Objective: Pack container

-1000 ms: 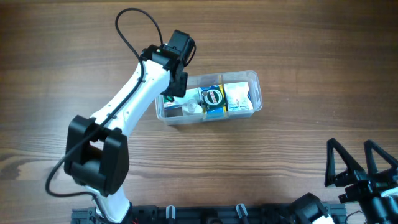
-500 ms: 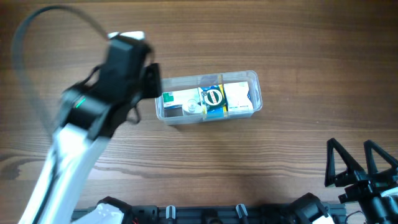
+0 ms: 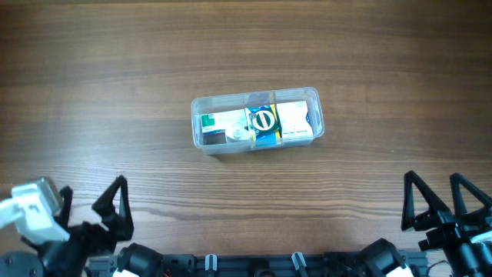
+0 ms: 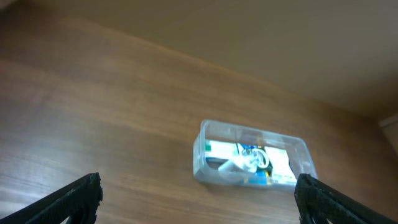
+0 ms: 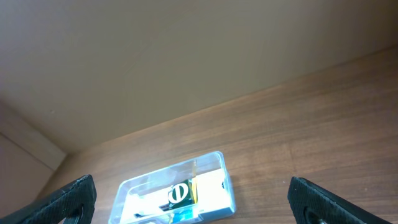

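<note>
The container (image 3: pixel 197 132) — a clear, shallow tub with rounded corners and a rim — sits flat on the wooden surface (image 3: pixel 92 77), packed end to end. It lies well ahead of the left fingers (image 4: pixel 74 196) and right fingers (image 5: pixel 65 200) — touching neither.

Overhead: bright, even, diffuse from above; no glare on the table (image 3: pixel 115 77); only a faint soft shadow along the near wall of the container (image 3: pixel 197 127); centre sharp, wood grain crisp; smeared and soft at lower left, around the left gripper (image 3: pixel 91 206).
Left wrist: dimmer, warm, soft focus throughout; pale highlights on the clear plastic; left fingertips (image 4: pixel 74 196) near-black, no detail.
Right wrist: flat, even light on the back wall (image 5: pixel 155 56); wood grain somewhat soft; right fingertips (image 5: pixel 62 202) dark silhouettes in the bottom corners.
</note>
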`<state>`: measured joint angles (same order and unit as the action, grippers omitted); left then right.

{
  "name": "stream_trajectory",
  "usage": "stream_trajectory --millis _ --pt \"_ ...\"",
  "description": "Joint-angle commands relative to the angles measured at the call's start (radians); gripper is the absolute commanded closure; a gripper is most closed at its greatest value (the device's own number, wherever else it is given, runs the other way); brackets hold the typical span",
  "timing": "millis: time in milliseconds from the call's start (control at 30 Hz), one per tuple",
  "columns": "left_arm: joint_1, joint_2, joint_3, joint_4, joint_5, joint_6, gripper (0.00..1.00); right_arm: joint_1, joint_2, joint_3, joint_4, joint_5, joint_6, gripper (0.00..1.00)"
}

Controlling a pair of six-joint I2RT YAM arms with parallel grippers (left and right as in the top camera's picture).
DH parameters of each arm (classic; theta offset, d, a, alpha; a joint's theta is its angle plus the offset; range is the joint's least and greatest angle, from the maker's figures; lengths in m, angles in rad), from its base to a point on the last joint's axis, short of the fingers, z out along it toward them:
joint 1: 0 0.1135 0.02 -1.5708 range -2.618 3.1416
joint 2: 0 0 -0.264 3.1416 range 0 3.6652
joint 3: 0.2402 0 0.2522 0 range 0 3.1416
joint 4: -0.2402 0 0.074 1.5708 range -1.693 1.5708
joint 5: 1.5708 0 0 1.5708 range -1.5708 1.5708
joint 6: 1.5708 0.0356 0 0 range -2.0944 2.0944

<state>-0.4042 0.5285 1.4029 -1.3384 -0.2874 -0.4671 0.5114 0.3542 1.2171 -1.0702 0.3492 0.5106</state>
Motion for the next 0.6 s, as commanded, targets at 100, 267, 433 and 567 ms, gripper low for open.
stream_trajectory --millis 100,267,433,567 --pt "0.003 -0.015 -0.027 -0.036 -0.12 -0.047 0.0 0.002 -0.004 -0.001 0.002 0.02 -0.01 0.0" --pt "0.003 -0.014 -0.027 -0.021 -0.035 -0.047 0.0 0.002 -0.004 -0.001 0.002 0.02 -0.01 0.0" --pt "0.003 -0.013 -0.056 0.008 0.011 -0.034 0.0 0.002 -0.004 -0.001 0.002 0.019 -0.01 0.0" --pt "0.003 -0.013 -0.16 0.107 -0.001 0.095 0.0 0.002 -0.004 -0.001 0.002 0.019 -0.01 0.0"
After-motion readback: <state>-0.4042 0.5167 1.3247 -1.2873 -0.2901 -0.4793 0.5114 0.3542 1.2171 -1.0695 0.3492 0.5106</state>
